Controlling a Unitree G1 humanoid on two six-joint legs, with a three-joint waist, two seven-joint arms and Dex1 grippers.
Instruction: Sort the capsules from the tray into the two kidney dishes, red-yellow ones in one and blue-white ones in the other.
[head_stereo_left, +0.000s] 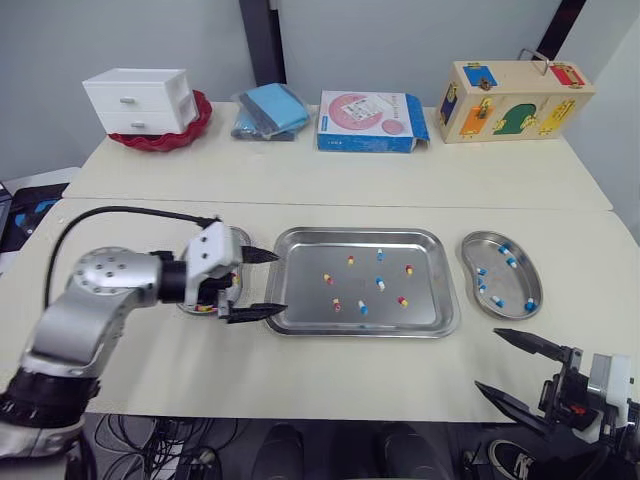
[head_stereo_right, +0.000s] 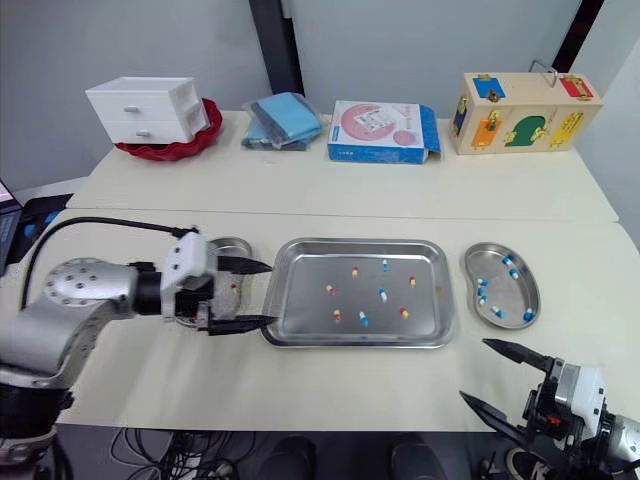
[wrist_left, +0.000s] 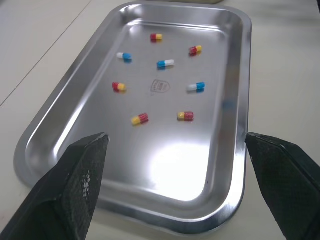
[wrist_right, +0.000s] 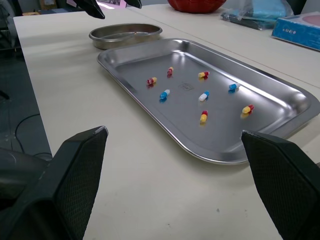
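Note:
A steel tray (head_stereo_left: 448, 300) in the middle of the near table holds several red-yellow capsules (wrist_left: 139, 119) and blue-white capsules (wrist_left: 165, 63). The left kidney dish (wrist_right: 125, 34) sits left of the tray, partly hidden by my left gripper (head_stereo_left: 259, 284), which hovers open at the tray's left edge with nothing between its fingers. The right kidney dish (head_stereo_left: 500, 295), right of the tray, holds several blue-white capsules (head_stereo_left: 511, 262). My right gripper (head_stereo_left: 515, 364) is open and empty near the table's front right edge, below that dish.
On the far table stand a white mini drawer unit (head_stereo_left: 138, 100) on a red plate, a blue cloth bundle (head_stereo_left: 270, 110), a blue-pink box (head_stereo_left: 370, 120) and a wooden latch box (head_stereo_left: 515, 100). A black cable (head_stereo_left: 110, 215) runs along my left arm.

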